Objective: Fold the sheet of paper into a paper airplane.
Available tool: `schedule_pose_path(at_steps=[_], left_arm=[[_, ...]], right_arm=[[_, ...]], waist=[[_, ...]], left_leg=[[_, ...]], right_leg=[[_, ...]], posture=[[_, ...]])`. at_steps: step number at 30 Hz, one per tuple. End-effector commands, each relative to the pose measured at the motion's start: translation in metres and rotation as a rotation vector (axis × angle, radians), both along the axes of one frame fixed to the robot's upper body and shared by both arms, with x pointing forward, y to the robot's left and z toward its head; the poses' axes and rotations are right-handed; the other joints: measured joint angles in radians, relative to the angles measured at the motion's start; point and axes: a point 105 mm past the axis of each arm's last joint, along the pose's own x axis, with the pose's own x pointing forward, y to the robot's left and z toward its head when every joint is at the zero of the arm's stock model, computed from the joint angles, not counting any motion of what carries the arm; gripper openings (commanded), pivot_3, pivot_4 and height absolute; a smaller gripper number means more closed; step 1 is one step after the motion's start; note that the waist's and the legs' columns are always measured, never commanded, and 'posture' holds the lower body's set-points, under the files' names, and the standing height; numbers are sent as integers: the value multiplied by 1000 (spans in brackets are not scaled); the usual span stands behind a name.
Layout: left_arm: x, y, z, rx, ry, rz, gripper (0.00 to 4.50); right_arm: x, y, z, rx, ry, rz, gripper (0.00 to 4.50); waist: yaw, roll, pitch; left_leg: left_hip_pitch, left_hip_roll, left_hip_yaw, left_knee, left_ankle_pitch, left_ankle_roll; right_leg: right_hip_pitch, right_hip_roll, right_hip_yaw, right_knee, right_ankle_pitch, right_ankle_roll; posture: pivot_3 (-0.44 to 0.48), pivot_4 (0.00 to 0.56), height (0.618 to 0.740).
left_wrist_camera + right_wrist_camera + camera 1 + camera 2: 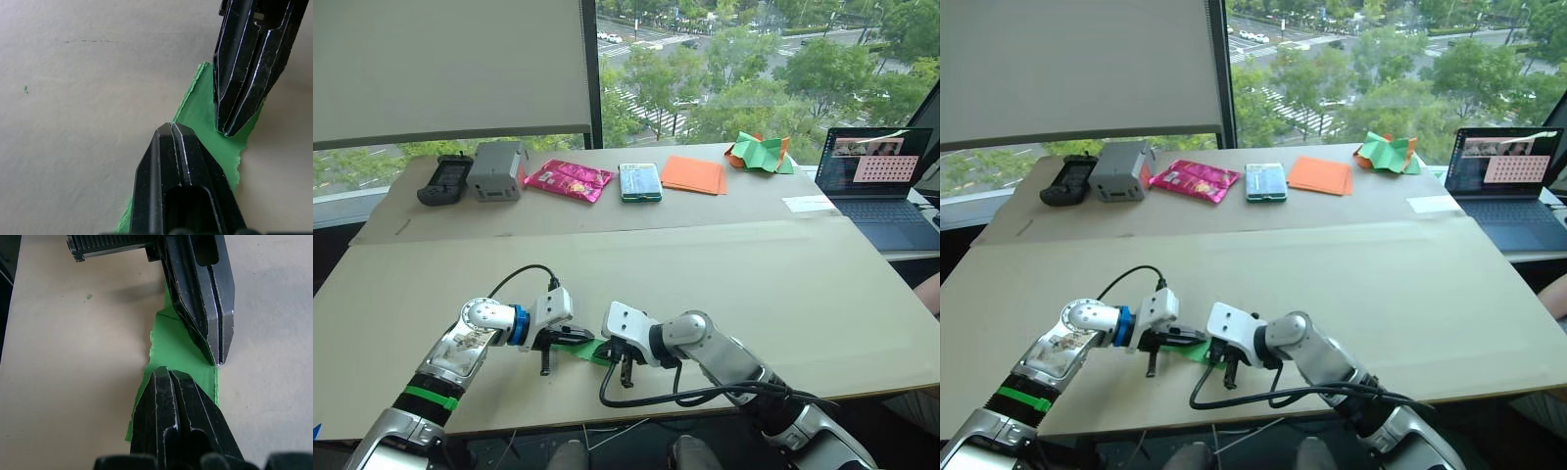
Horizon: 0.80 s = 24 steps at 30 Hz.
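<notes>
Left jaws closed | right jaws closed | both pressing tips onto thin bright green folded sheet of paper between them on pale cardboard surface | beyond: flat orange sheets, crumpled green-and-orange paper heap

You see the right gripper closed on the sheet of paper, the left gripper pressing its closed tips onto it too.

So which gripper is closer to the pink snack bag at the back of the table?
Left. The left gripper sits more directly in front of the pink snack bag, while the right gripper is farther to the bag's right. Both press on the green sheet of paper.
</notes>
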Motion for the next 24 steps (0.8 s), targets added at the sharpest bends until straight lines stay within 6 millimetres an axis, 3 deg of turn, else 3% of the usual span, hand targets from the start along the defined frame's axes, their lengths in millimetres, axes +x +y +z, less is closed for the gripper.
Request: schedule_pose_path(at_steps=[1,24], left_arm=[[-13,23,-23,92,96,36,0],[-9,70,-37,191,101,168,0]], right_arm=[[7,-20,-33,-138,54,-99,76],[3,-16,-32,-138,53,-77,76]], waist=[[-1,0,0],[-1,5,-3]], left_leg=[[0,0,0,0,0,0],[3,1,0,-1,0,0]], right_leg=[[0,0,0,0,0,0],[0,0,0,0,0,0]], posture=[[0,150,706],[0,150,706]])
